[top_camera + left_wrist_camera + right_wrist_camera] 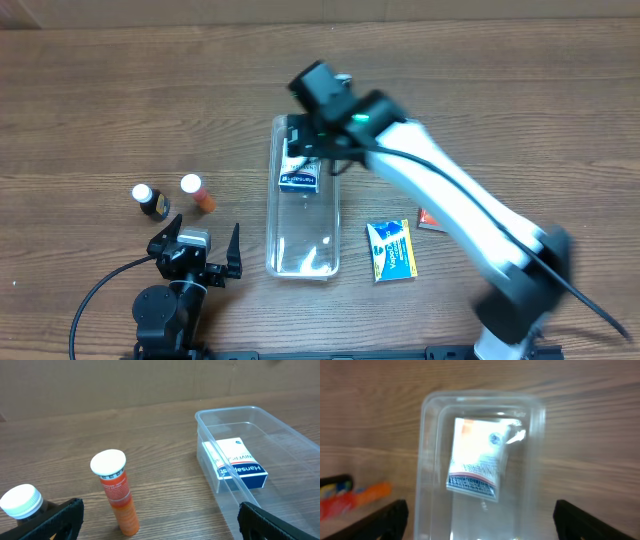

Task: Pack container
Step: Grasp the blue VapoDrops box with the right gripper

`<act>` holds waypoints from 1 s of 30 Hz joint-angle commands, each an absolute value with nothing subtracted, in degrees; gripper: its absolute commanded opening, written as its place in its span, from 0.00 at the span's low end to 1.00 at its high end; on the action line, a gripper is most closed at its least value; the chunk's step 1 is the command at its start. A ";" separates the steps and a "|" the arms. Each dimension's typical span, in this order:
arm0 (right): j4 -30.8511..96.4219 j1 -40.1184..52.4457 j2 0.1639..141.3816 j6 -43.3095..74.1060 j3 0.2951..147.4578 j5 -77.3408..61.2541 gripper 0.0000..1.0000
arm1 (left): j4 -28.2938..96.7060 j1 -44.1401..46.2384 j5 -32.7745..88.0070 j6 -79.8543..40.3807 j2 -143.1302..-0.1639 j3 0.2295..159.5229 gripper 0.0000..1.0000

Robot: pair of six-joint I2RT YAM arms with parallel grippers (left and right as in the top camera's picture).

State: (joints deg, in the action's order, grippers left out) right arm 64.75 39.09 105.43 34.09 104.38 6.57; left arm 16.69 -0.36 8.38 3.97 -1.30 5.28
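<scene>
The clear plastic container (272, 215) lies lengthwise in the middle of the table. It also shows in the left wrist view (227, 410) and the right wrist view (428, 460). A white and blue plaster box (298, 174) lies flat inside it at the far end, seen too in the left wrist view (241, 463) and the right wrist view (477, 458). My right gripper (316, 136) hovers above that far end, open and empty (480, 521). My left gripper (197, 252) is open and empty near the front edge (160, 521), left of the container.
An orange tube with a white cap (198, 192) (118, 494) and a dark bottle with a white cap (150, 201) (20, 502) stand left of the container. A blue and yellow box (390, 250) and a small red item (428, 218) lie to its right.
</scene>
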 commanded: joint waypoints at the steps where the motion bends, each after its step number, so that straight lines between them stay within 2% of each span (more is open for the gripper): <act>1: 74.63 34.35 95.22 32.58 107.00 9.61 1.00 | 16.80 0.03 8.60 3.01 -1.28 5.19 1.00; 4: 88.95 29.21 94.59 31.57 105.54 8.88 1.00 | 16.80 0.03 8.60 3.01 -1.28 5.19 1.00; 6: 90.59 28.29 94.59 28.56 100.66 6.02 1.00 | 16.80 0.03 8.60 3.01 -1.28 5.19 1.00; 10: 84.36 28.95 94.59 27.05 85.30 -0.73 1.00 | 16.80 0.03 8.60 3.01 -1.28 5.19 1.00; 13: 74.46 29.30 94.59 23.29 69.28 -7.60 1.00 | 16.80 0.03 8.60 3.01 -1.28 5.19 1.00; 18: 65.25 29.30 94.61 20.56 57.93 -11.27 1.00 | 16.80 0.03 8.60 3.01 -1.28 5.19 1.00; 28: 58.22 29.30 96.47 21.67 54.70 -13.50 1.00 | 16.80 0.03 8.60 3.01 -1.28 5.19 1.00; 30: 57.74 29.30 98.35 23.40 54.70 -11.86 0.96 | 16.80 0.03 8.60 3.01 -1.28 5.19 1.00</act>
State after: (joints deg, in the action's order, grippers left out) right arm 58.30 29.08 95.77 21.63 54.83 -13.10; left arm 16.69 -0.36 8.38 3.97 -1.34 5.28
